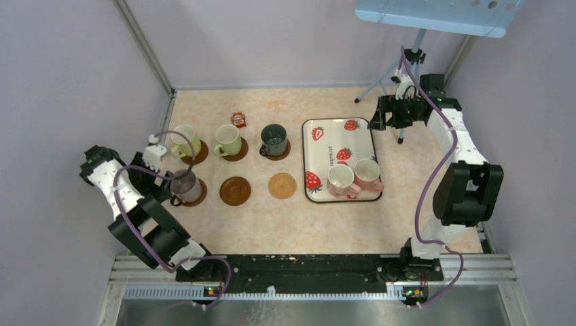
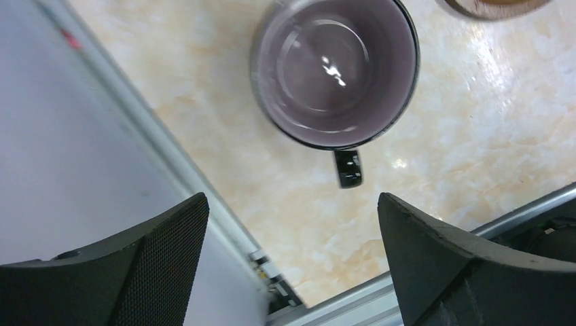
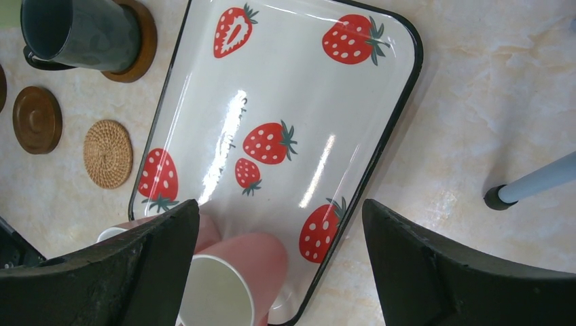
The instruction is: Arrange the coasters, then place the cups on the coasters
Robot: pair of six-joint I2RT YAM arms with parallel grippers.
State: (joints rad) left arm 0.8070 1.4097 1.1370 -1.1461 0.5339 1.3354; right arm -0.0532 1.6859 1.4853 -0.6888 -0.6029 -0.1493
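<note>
Top external view: the tray holds two pink cups at its near end. By the tray's far right corner hangs the right gripper, jaws wide, nothing between them. Well left of the tray, the left gripper hovers with jaws spread and empty over the purple cup, which sits on a dark coaster. Just left of the tray, the green cup and two yellow-green cups stand on coasters. By its near left corner, the tan coaster and the brown coaster lie bare.
</note>
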